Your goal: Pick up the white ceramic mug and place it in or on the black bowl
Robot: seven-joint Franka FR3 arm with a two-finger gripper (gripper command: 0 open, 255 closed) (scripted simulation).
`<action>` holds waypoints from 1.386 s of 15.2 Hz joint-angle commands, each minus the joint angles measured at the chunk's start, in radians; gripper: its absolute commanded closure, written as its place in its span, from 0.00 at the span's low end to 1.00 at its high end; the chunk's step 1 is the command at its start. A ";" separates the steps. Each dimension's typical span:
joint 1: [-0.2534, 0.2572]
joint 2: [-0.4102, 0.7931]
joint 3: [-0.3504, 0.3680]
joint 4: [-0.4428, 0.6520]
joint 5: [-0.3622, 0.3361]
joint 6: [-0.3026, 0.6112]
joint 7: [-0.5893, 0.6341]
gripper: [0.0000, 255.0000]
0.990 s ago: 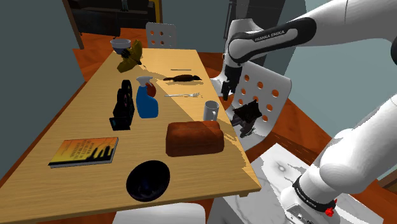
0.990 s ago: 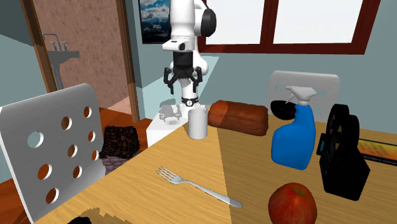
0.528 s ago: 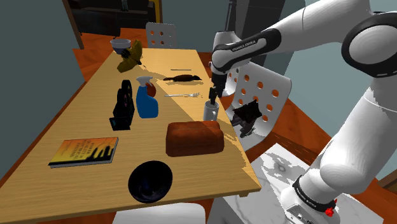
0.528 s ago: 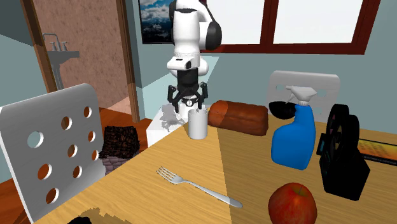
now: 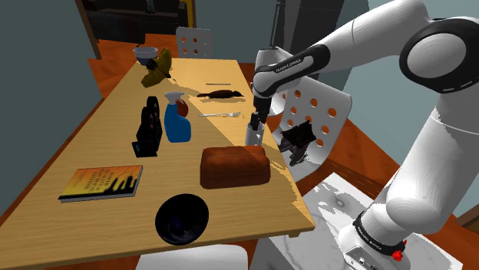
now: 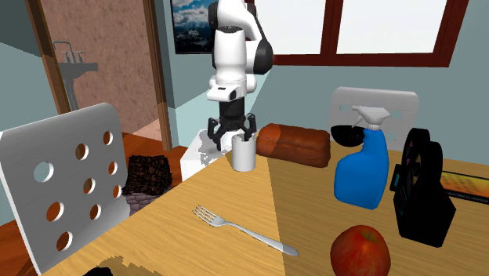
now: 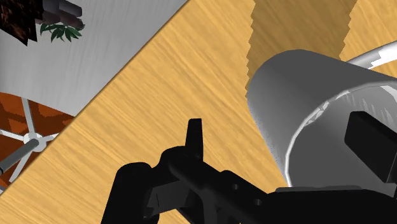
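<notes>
Grasp step, not yet closed. The counter carries everything, and the arm reaches down to its long edge on the perforated-chair side, about midway along. There the mug stands upright, drawn plain grey-white. The pincer is released and down at rim height. One finger is outside the wall with a visible gap, the other at or just inside the rim; can't tell which from the wrist view. Nothing held. Next move, my read: clench on the wall, lift straight up well clear before any sideways travel, then carry toward the counter's short edge nearest the stand. The black bowl sits close to that edge, empty, well apart from the mug. Surroundings, big to small: the white chair with holes is just off the mug's edge, outside the route. The brown loaf lies just beside the mug, between it and the bowl. That's the main obstacle, so the carry likely has to clear its top. The book is near the opposite long edge, no issue. The blue spray bottle and a black upright holder stand mid-counter, off to the side of the route. The fork lies beyond the mug toward the far short edge, irrelevant. Risk: a grip on one wall is thin, so the mug may tilt on lift.
</notes>
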 commanded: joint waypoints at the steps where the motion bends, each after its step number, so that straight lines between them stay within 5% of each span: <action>1: 0.000 0.002 0.000 -0.004 0.000 0.007 0.000 0.00; 6: 0.000 0.002 0.000 -0.004 0.000 0.006 0.000 0.00; 7: 0.000 0.002 0.000 -0.004 0.000 0.006 0.000 1.00; 21: 0.000 -0.031 0.000 0.025 -0.003 -0.056 0.002 1.00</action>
